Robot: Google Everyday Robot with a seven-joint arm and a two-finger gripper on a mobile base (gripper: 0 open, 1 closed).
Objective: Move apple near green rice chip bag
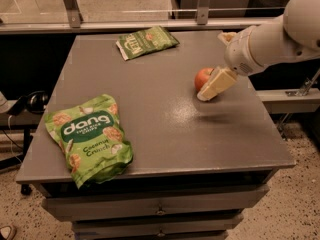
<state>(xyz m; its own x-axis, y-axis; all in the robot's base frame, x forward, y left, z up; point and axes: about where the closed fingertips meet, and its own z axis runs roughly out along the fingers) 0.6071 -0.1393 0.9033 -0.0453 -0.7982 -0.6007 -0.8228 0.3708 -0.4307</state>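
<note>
The red-orange apple (202, 77) sits on the right half of the grey table (160, 114). My gripper (214, 85) hangs just in front and to the right of the apple, partly covering it, close above the tabletop. The white arm reaches in from the upper right. The green rice chip bag (89, 138), bright green with white "dang" lettering, lies flat near the table's front left corner, far from the apple.
A smaller, darker green chip bag (146, 42) lies at the back of the table. A glass rail runs behind the table. Drawers sit under the front edge. A metal ledge (290, 96) stands to the right.
</note>
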